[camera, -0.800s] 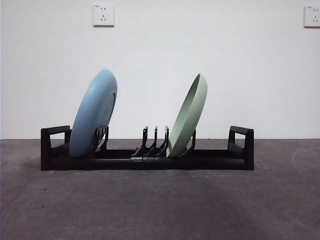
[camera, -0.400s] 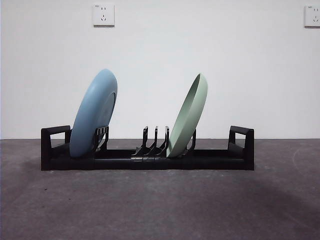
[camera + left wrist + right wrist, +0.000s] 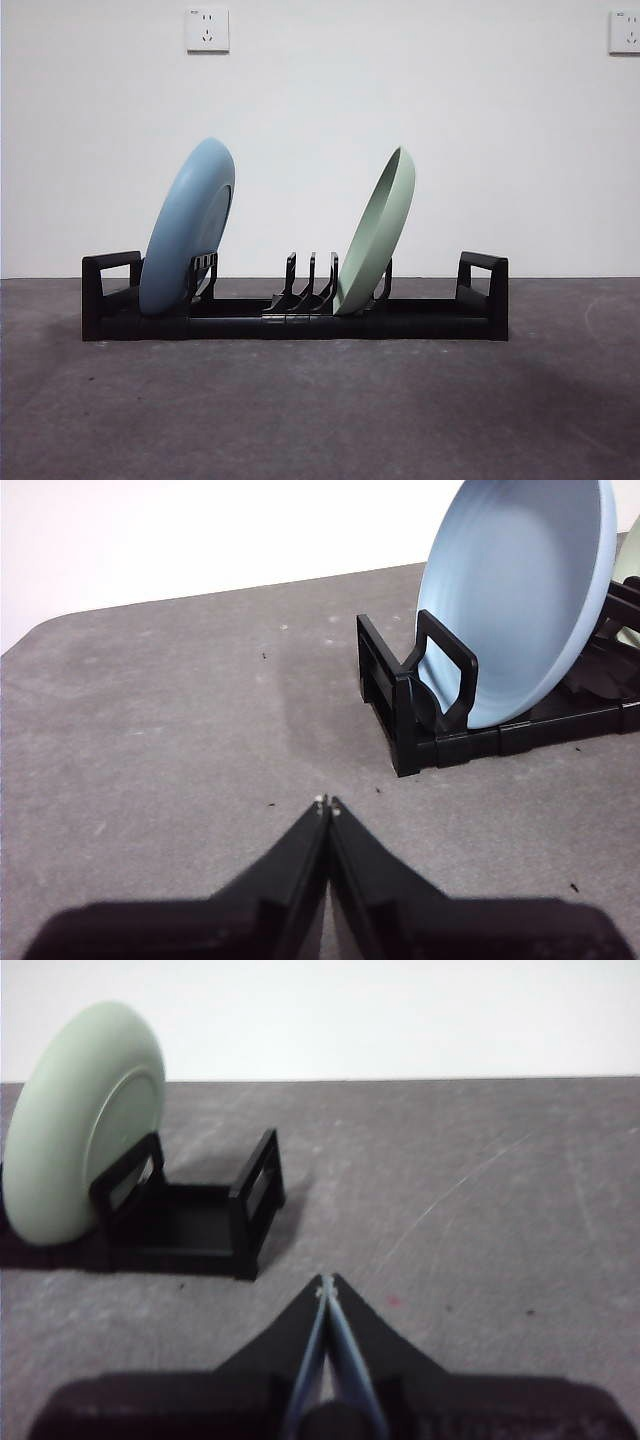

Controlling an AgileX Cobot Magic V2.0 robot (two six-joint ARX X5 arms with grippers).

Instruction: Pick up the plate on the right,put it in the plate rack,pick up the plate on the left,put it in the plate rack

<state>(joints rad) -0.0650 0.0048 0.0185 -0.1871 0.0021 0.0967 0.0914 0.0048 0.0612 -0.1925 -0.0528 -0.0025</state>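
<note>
The black plate rack [image 3: 300, 322] stands across the table with a loop handle at each end. A blue plate [image 3: 187, 227] leans in its left slots and a green plate [image 3: 376, 232] leans in slots right of the middle. Neither arm appears in the front view. My left gripper [image 3: 327, 803] hovers shut over bare table, well clear of the rack's end handle [image 3: 440, 670] and the blue plate [image 3: 520, 590]. My right gripper [image 3: 326, 1283] is shut too, apart from the rack's other end [image 3: 255, 1200] and the green plate [image 3: 80, 1130].
The grey table [image 3: 320, 410] stretches around the rack. A white wall with two sockets [image 3: 206, 30] rises behind. Three free divider prongs [image 3: 310, 280] stand between the plates.
</note>
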